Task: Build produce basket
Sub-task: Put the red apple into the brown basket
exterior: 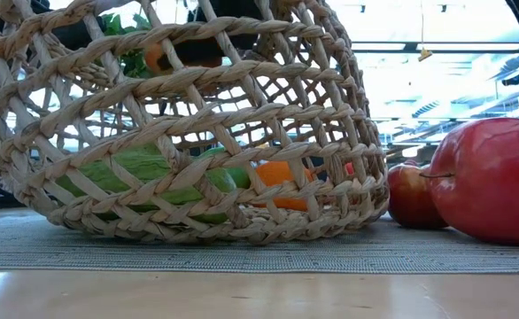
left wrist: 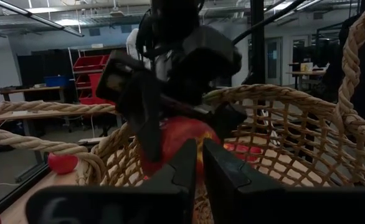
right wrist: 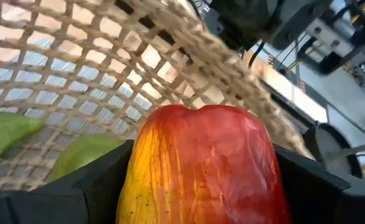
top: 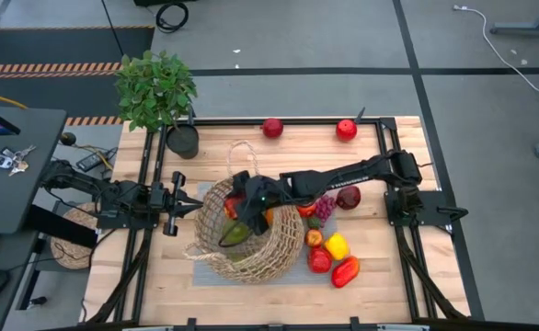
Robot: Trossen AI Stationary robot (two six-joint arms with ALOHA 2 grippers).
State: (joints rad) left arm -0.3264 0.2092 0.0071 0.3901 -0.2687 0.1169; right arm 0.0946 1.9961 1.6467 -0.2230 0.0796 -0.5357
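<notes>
The tan wicker basket [top: 251,241] [exterior: 197,133] rests on a grey mat [exterior: 259,252] at mid-table, with green pieces [right wrist: 8,134] [exterior: 144,173] and an orange one [exterior: 277,182] inside. My right gripper [top: 241,204] [right wrist: 201,193] reaches over the basket's opening from the table's right, shut on a red and yellow fruit [right wrist: 201,162] [left wrist: 182,140]. My left gripper [top: 196,208] [left wrist: 200,158] is shut just outside the basket's left rim [left wrist: 39,109]; whether it touches the rim does not show. More produce [top: 329,253] and purple grapes [top: 325,209] lie right of the basket. My right gripper pinches the red and yellow fruit between its two fingers [right wrist: 95,186], one on each side of it [right wrist: 136,180]. The fingers slant downward from the table's right. The fruit is lifted clear, above the basket's inside.
Two red apples [top: 272,128] [top: 346,130] sit at the far edge and a dark red one [top: 349,197] by the right arm. A potted plant [top: 156,87] stands at the far left corner. A flat woven disc [top: 72,237] lies off the table's left.
</notes>
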